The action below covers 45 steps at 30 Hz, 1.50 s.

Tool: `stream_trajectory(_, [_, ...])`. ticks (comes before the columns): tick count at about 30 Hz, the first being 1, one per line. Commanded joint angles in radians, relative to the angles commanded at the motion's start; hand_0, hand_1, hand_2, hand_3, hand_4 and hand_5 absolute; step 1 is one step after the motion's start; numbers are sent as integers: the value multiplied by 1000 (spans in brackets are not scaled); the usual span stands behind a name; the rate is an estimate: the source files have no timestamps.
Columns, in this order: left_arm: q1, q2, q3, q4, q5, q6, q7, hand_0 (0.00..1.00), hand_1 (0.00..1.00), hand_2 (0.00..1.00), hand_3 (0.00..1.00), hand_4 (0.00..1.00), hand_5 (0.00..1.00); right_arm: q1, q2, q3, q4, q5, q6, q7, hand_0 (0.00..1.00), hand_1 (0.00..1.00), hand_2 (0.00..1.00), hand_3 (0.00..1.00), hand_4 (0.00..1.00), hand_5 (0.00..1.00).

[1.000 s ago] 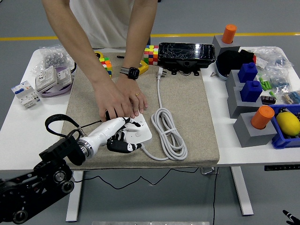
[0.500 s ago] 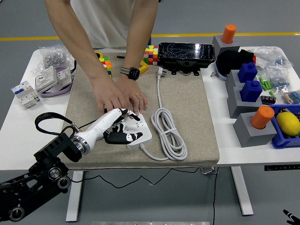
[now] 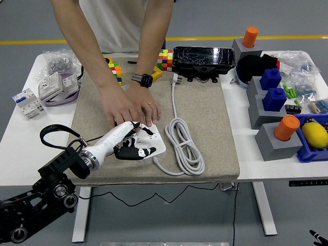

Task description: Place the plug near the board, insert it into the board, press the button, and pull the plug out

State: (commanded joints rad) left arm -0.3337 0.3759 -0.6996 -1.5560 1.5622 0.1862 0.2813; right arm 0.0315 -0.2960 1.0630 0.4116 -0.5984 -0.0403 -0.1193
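White board [image 3: 154, 143] lies on the tan mat [image 3: 205, 123], toward the mat's 7 o'clock corner. Its white cord [image 3: 185, 148] leaves the board's near edge and sits coiled just beside it at 3 o'clock. From the coil the cord runs toward 12 o'clock and ends at the plug [image 3: 177, 79], which lies loose on the mat near the far edge, well apart from the board.

Left hand [image 3: 128, 144] lies over the board's 9 o'clock half, white back up, black fingers [image 3: 138, 152] curled down against the board's near edge. Whether they actually grip it or only press on it cannot be told. Left arm comes in from the lower left corner. Right hand is out of frame.

A person stands at 12 o'clock and leans in. Both of the person's hands [image 3: 133, 107] rest side by side, palms down, on the board's far edge, touching the robot hand's knuckles. A watch [image 3: 142, 79] is on one wrist.

Black box [image 3: 204, 59] sits at the mat's far edge, just beyond the plug. Colour cubes [image 3: 165, 59] sit beside it at 9 o'clock. Grey blocks [image 3: 266, 110] with blue and orange pieces stand at 3 o'clock on the table [image 3: 23, 138].
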Motion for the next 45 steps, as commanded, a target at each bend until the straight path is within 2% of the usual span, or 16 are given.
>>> stream_trajectory(17, [-12, -9, 28, 26, 21, -2, 19, 87, 77, 149, 656, 810, 362, -1, -1, -2, 0, 1, 0, 0, 567, 664, 676, 602, 972, 494])
stream_trajectory(21, [-21, -15, 47, 36, 42, -30, 62, 84, 78, 149, 678, 809, 361, 0, -1, -1, 0, 2, 0, 0, 569, 664, 676, 602, 972, 495])
stream_trajectory(27, [-25, -17, 64, 44, 42, -56, 89, 82, 77, 149, 694, 811, 363, 0, -1, 0, 0, 2, 0, 0, 568, 663, 676, 602, 972, 494])
stream_trajectory(36, [-34, -23, 79, 68, 43, -43, 89, 82, 77, 148, 717, 812, 364, -1, -1, -4, 1, 2, 0, 0, 569, 663, 676, 603, 972, 494])
stream_trajectory(37, [-34, -24, 80, 68, 42, -38, 85, 81, 77, 147, 771, 811, 361, -1, -1, -4, 1, 3, 0, 0, 569, 663, 676, 603, 973, 494])
stream_trajectory(45, [-37, -25, 77, 66, 39, -29, 75, 77, 75, 145, 775, 813, 364, -1, -1, -3, -1, 3, 0, -1, 569, 663, 675, 603, 972, 494])
